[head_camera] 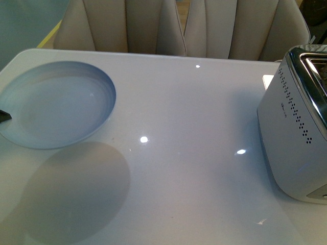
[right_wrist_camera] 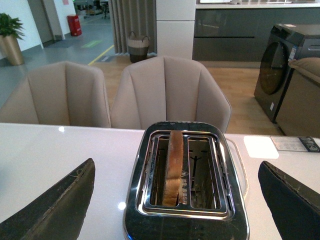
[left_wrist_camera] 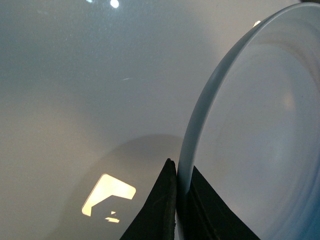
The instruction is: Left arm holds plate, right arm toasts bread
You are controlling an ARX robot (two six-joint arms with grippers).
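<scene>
The pale blue-white plate (head_camera: 53, 102) hangs empty above the white table at the left and casts a round shadow below it. My left gripper (left_wrist_camera: 178, 200) is shut on the plate's rim (left_wrist_camera: 200, 115), one black finger on each side; in the front view only a dark fingertip (head_camera: 4, 116) shows at the left edge. The bread (right_wrist_camera: 173, 167) stands on edge in one slot of the silver toaster (right_wrist_camera: 185, 220); the other slot is empty. My right gripper (right_wrist_camera: 180, 205) is open above the toaster, its two fingers spread wide on either side, touching nothing.
The toaster (head_camera: 296, 127) stands at the table's right edge in the front view. Beige chairs (head_camera: 168, 28) stand behind the far edge of the table (head_camera: 179, 168). A white card (right_wrist_camera: 262, 146) lies on the table beyond the toaster.
</scene>
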